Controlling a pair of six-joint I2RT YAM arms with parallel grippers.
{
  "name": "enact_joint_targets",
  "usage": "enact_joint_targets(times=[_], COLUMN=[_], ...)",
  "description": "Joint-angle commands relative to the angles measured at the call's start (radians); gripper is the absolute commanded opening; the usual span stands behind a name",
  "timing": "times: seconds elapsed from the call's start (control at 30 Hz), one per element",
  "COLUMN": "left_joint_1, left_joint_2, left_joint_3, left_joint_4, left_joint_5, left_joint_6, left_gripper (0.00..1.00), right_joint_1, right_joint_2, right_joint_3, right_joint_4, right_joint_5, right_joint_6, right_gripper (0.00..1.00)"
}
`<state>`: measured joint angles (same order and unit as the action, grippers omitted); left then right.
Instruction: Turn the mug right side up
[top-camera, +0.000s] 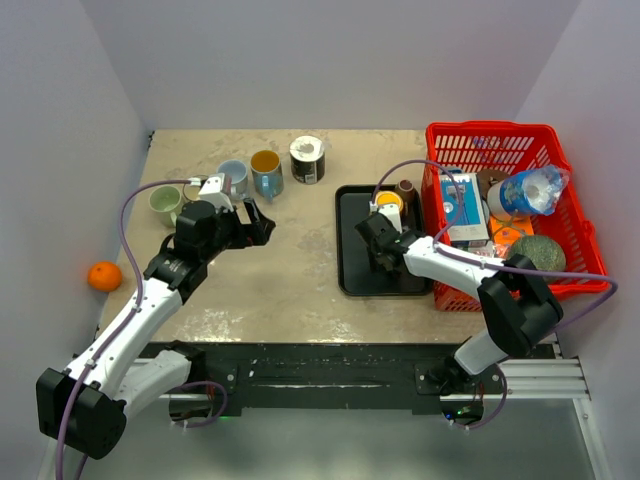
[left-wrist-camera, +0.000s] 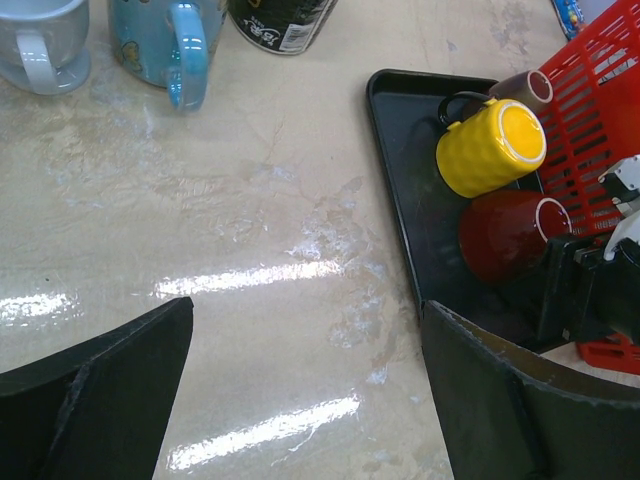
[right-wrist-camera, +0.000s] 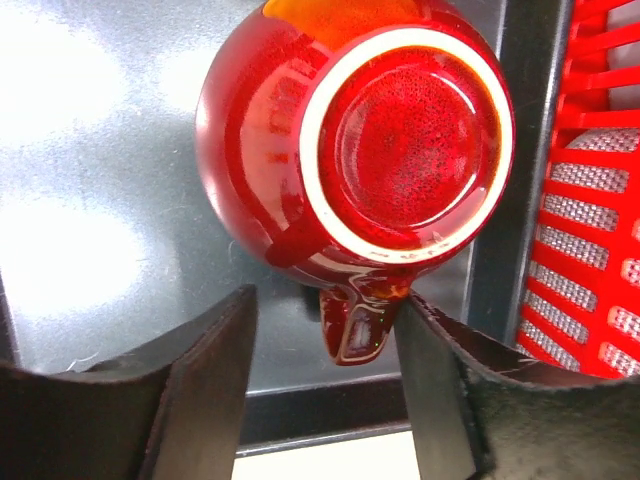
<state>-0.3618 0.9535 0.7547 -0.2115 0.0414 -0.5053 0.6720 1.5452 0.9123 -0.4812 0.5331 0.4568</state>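
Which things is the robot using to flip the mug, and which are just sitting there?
For the job:
- red mug, upside down
- right fingers, either side of its handle
- tray under it

Just lying about:
- yellow mug
- blue mug
- orange
- basket

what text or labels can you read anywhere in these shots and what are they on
No text can be read outright.
Black cup: white print on its side, blurred and cut off by the frame edge.
Blue and white carton in the red basket: print too small to read.
Plastic bottle: any label too small to read.
Red mug: upturned base shows no marking.
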Motion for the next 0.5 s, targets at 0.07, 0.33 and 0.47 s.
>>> enact_joint_targets(times=[0.07, 0.33, 0.47], left_joint_1=[0.003, 0.003, 0.003], left_joint_2=[-0.012, -0.013, -0.016], left_joint_3=[0.000, -0.005, -0.008], left_joint_4=[0.017, 0.017, 0.017], left_joint_5=[0.009, 0.006, 0.009], left_joint_6=[0.002, 0.002, 0.001], left_gripper=[0.99, 0.99, 0.99], right_joint_1=[-0.002, -0.002, -0.003], right_joint_2=[-0.008, -0.008, 0.000], right_joint_3=[0.023, 0.022, 0.030], right_joint_4=[0.010, -0.002, -0.016], right_joint_5=[0.019, 0.028, 0.041], right_joint_6=[0.036, 0.066, 0.074], right_gripper=[0.55, 0.36, 0.28])
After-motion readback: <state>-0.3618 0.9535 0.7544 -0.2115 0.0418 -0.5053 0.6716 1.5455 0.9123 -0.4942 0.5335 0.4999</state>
